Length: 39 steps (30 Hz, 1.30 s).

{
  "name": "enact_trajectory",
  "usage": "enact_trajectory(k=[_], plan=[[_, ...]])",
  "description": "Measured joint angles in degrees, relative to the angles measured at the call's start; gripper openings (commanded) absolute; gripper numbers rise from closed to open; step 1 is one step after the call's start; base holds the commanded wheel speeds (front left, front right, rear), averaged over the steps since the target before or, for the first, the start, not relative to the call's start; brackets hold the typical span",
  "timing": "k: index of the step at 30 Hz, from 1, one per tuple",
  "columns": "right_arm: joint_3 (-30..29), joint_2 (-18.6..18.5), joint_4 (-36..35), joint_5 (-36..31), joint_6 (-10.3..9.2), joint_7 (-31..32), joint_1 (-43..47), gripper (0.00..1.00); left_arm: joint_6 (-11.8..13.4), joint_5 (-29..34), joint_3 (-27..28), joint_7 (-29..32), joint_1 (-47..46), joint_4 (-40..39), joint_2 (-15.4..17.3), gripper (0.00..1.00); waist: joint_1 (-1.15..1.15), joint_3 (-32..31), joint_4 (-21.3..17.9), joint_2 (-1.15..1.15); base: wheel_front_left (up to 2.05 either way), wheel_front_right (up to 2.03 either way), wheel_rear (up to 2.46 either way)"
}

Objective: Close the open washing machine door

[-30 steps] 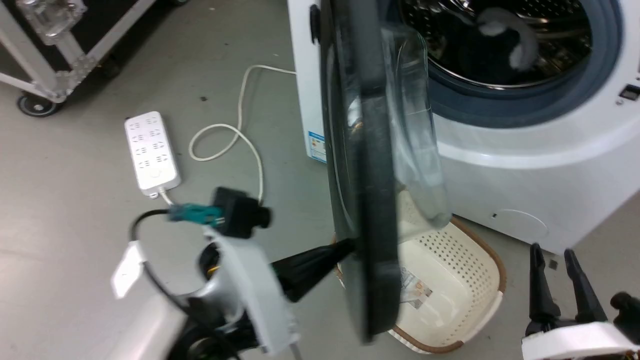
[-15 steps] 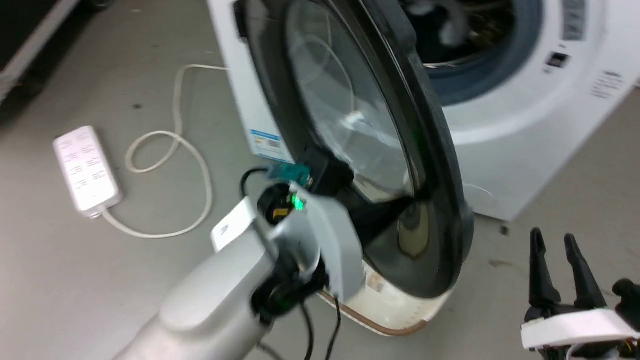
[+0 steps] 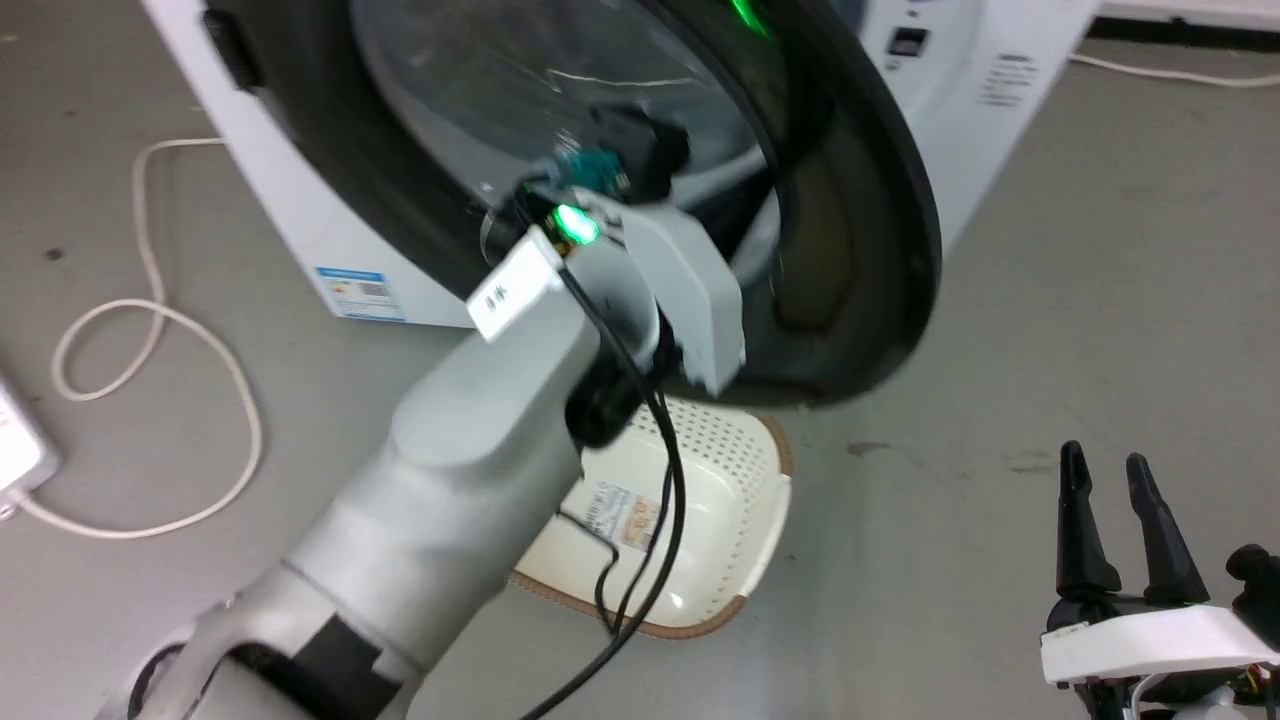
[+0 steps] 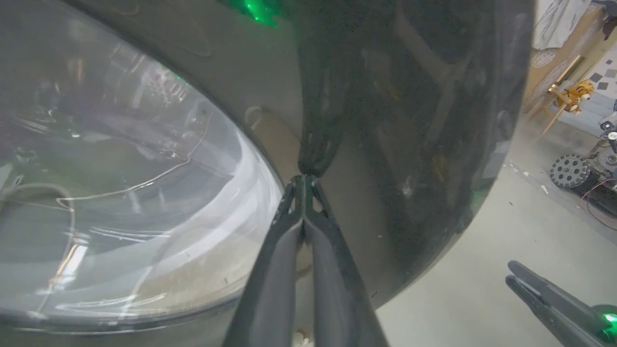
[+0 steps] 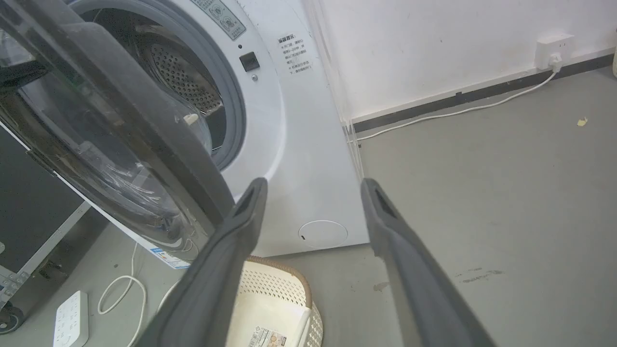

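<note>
Door (image 3: 880,250): ajar, angled off machine (image 5: 308,144) front; drum opening (image 5: 183,82) visible behind it.
Left gripper (image 4: 304,179): fingers pressed together, tips touching door's black frame, just beside glass window (image 4: 120,193).
Basket (image 3: 740,520): on floor (image 3: 1000,350) below door.
Right gripper (image 3: 1103,457): fingers spread, holding nothing, well apart from door.

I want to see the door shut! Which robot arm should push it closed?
Probably the left: the left gripper, shut, touches the washing machine door. The right gripper hangs open, off to the side.
</note>
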Motion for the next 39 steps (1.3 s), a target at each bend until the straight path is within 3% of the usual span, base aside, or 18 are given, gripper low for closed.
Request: enact_trajectory(k=[5,12,15,20,23,29,34,38,39], plan=[[-0.3,0.0,0.2,0.0,0.0,0.0,-0.1,1.0,0.5,-0.5,1.3,-5.1,-3.4,5.7,-1.9,0.0,0.0,0.3,-1.4,0.0,0.0,0.0,0.0],[-1.5,0.0,0.3,-0.1,0.0,0.0,0.5,1.0,0.3,-1.5,3.6,-13.3,-3.6,6.9,-1.3,0.0,-0.01,-3.0,0.8,0.0,0.0,0.0,0.0],[-1.5,0.0,0.3,-0.5,0.0,0.0,1.6,1.0,2.7,0.7,5.0,-15.4,-2.2,5.2,1.5,0.0,-0.01,-4.7,2.3,0.0,0.0,0.0,0.0],[-1.4,0.0,0.3,-0.5,0.0,0.0,2.6,1.0,9.2,8.1,8.9,-16.1,4.3,-2.8,9.1,0.0,-0.02,-7.3,4.9,0.0,0.0,0.0,0.0],[-1.4,0.0,0.3,-0.5,0.0,0.0,3.0,1.0,10.7,10.7,12.7,-16.1,10.7,-9.6,12.9,0.0,-0.02,-8.6,6.2,0.0,0.0,0.0,0.0],[-1.0,0.0,0.3,-0.5,0.0,0.0,4.4,1.0,9.6,11.4,18.5,-16.1,25.4,-18.4,16.8,0.0,-0.02,-10.6,7.8,0.0,0.0,0.0,0.0],[-0.2,0.0,0.4,-0.5,0.0,0.0,5.2,1.0,6.5,9.2,22.3,-16.1,36.0,-21.8,17.3,0.0,-0.02,-11.9,8.3,0.0,0.0,0.0,0.0],[0.3,0.0,0.5,-0.5,0.0,0.0,5.7,1.0,5.5,7.9,24.1,-16.1,41.6,-22.0,16.4,0.0,-0.02,-12.5,8.7,0.0,0.0,0.0,0.0],[0.7,0.0,0.5,-0.5,0.0,0.0,5.9,1.0,5.1,7.9,26.4,-16.1,44.0,-22.0,15.3,0.14,-0.01,-12.7,8.9,0.0,0.0,0.0,0.0]])
